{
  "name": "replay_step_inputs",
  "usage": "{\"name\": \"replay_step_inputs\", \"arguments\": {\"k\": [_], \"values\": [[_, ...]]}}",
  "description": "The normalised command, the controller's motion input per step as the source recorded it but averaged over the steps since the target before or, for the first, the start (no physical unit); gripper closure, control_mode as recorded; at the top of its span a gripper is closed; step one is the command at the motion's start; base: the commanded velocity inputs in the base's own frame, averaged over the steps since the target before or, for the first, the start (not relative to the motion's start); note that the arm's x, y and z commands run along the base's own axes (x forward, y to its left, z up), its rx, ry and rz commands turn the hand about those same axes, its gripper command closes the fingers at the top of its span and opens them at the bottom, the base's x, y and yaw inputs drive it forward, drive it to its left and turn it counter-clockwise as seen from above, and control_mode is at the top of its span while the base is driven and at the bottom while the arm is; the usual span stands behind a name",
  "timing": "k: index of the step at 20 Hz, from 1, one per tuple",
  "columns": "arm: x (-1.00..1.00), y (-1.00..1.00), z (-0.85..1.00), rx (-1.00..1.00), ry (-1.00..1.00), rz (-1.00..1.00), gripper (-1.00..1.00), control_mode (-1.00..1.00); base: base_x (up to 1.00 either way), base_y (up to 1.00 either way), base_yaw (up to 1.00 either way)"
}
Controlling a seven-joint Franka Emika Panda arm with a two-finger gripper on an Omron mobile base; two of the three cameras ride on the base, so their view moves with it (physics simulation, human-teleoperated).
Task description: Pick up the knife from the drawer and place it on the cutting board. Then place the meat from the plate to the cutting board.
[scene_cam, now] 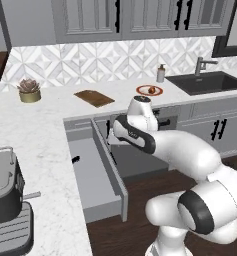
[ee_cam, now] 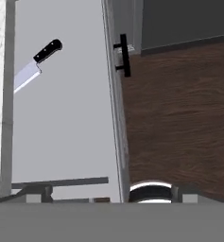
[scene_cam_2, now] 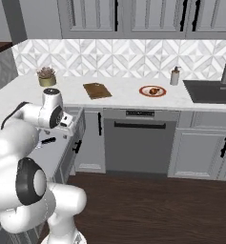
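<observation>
The drawer (scene_cam: 92, 175) stands pulled out under the counter's corner, its black handle (ee_cam: 124, 55) on the front panel. Inside lies the knife (ee_cam: 35, 64), black handle away from the counter edge, blade partly under the drawer's rim. My gripper (ee_cam: 111, 194) hovers above the drawer's front panel, pointing down, fingers wide apart and holding nothing; the knife is off to one side of it. The gripper (scene_cam: 111, 145) hangs over the drawer's right wall. Back on the counter lie the dark cutting board (scene_cam: 93, 97) and the plate (scene_cam: 149, 90), which carries the meat (scene_cam_2: 155, 90).
A potted succulent (scene_cam: 29, 91) stands at the counter's back left and a soap bottle (scene_cam: 161, 73) beside the black sink (scene_cam: 210, 82). A coffee machine (scene_cam: 5, 200) sits at the near left. The dishwasher front (scene_cam_2: 138, 140) is right of the drawer, above a wooden floor (ee_cam: 179, 118).
</observation>
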Motion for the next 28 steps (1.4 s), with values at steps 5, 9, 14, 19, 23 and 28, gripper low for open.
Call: {"name": "replay_step_inputs", "arguments": {"k": [5, 9, 14, 19, 23, 28], "values": [[0.02, 0.18, -0.73, -0.18, 0.01, 0.13, -1.00, -1.00, 0.00, 0.00, 0.00], [0.00, -0.08, -0.49, -0.11, 0.01, 0.04, -1.00, -1.00, 0.00, 0.00, 0.00], [0.00, 0.00, -0.35, 0.01, 0.00, 0.00, -1.00, -1.00, 0.00, 0.00, 0.00], [0.00, 0.00, -0.39, 0.00, 0.00, 0.00, -1.00, -1.00, 0.00, 0.00, 0.00], [0.03, 0.00, -0.30, 0.00, 0.00, 0.00, -1.00, -1.00, 0.00, 0.00, 0.00], [0.07, 0.00, -0.31, 0.00, 0.00, 0.00, -1.00, -1.00, 0.00, 0.00, 0.00]]}}
